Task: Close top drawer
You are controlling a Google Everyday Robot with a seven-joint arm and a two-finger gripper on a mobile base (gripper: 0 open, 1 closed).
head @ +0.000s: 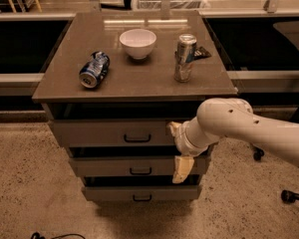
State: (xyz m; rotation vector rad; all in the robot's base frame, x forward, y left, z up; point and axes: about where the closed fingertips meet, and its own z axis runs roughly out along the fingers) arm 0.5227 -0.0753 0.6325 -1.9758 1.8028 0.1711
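The top drawer point(104, 132) is the topmost of three in a grey-brown cabinet. It stands a little way out, with a dark gap under the cabinet top, and its dark bail handle point(137, 139) is at the middle of its front. My gripper point(175, 152) is at the right part of the drawer fronts, right of the handle. Its fingers are spread apart one above the other, the upper fingertip point(173, 128) against the top drawer's front and the lower one point(181, 171) over the middle drawer. Nothing is held.
The cabinet top point(139, 73) carries a blue can point(94, 69) lying on its side, a white bowl point(137, 43) and an upright silver can point(185, 57) beside a dark wrapper point(202, 53). The middle drawer point(119, 166) and bottom drawer point(119, 193) also stand slightly out. Chair casters point(289, 195) are at the right on the speckled floor.
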